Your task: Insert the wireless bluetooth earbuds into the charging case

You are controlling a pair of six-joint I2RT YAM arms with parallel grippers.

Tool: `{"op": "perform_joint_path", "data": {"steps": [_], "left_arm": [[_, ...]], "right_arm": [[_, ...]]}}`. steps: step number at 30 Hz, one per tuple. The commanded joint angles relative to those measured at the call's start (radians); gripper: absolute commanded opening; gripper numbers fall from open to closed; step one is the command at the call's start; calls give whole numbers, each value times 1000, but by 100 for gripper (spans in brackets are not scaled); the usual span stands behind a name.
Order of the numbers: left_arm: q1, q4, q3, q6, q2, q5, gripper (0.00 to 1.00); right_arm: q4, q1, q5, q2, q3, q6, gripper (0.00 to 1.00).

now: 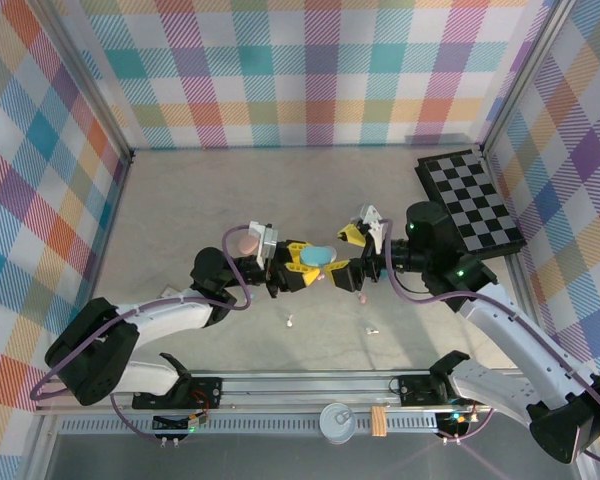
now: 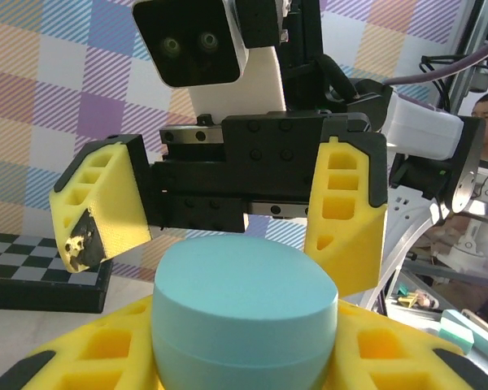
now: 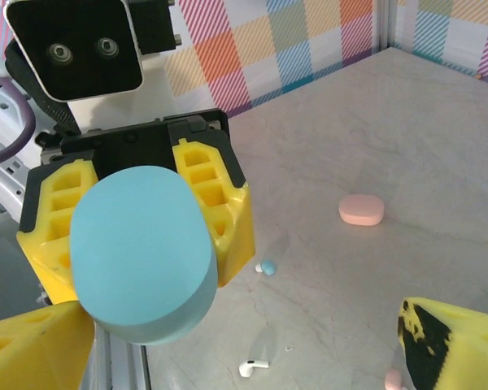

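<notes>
My left gripper (image 1: 302, 265) is shut on a light blue oval charging case (image 1: 319, 257) and holds it above the table, lid closed. In the left wrist view the case (image 2: 244, 305) sits between my yellow fingers (image 2: 81, 357). Just right of the case, my right gripper (image 1: 347, 255) faces it, open and holding nothing. Below on the table lie a blue earbud (image 3: 267, 267), a white earbud (image 3: 254, 367) and a pink earbud (image 3: 393, 380). Two white earbuds (image 1: 290, 321) (image 1: 370, 330) lie nearer the arm bases.
A pink oval case (image 3: 361, 210) rests closed on the table behind the left gripper (image 1: 245, 240). A black-and-white checkerboard (image 1: 475, 200) lies at the back right. Plaid walls enclose the grey table (image 1: 200, 200) on three sides.
</notes>
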Motion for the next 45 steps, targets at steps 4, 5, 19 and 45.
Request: {"op": "perform_joint_path", "data": {"steps": [4, 5, 19, 45], "left_arm": [[2, 53, -6, -6, -42, 49, 28], [1, 54, -8, -5, -43, 51, 28], [1, 53, -20, 9, -44, 51, 28], [45, 56, -76, 73, -51, -12, 28]], "right_arm": [[67, 7, 93, 7, 42, 77, 95], [70, 6, 98, 8, 44, 89, 94], [87, 6, 85, 3, 61, 146, 95], [61, -13, 526, -200, -71, 431, 99]]}}
